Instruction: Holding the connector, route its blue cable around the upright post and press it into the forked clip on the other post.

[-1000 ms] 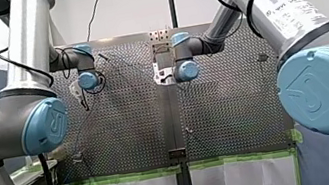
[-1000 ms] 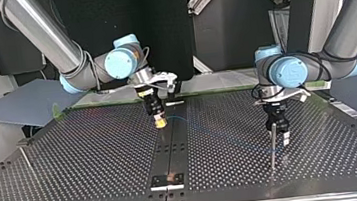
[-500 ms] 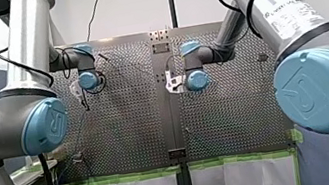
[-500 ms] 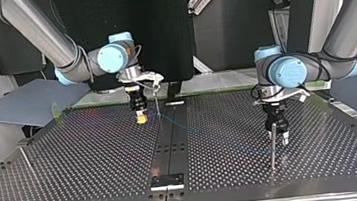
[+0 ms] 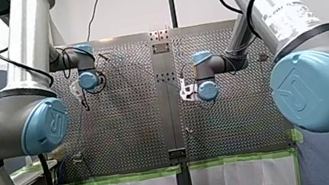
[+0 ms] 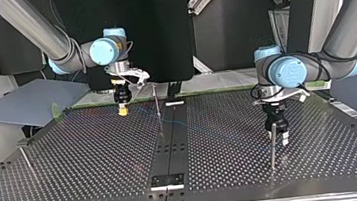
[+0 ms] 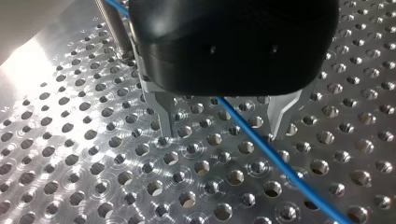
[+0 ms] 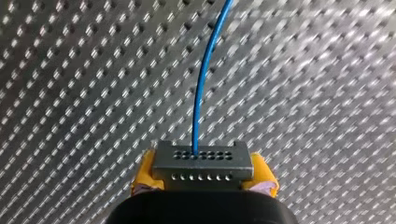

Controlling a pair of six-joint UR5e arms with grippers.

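My right end effector (yellow pads) clamps the connector.

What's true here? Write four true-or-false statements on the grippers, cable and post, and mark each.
1. My right gripper clamps the grey perforated metal connector between yellow pads. True.
2. The thin blue cable runs out of the connector, ahead of that gripper. True.
3. My left gripper is shut on the cable. False: its metal fingers stand open, the cable passing between them.
4. In the top view, my right gripper stands right of the slim upright metal post. False: left of that post.
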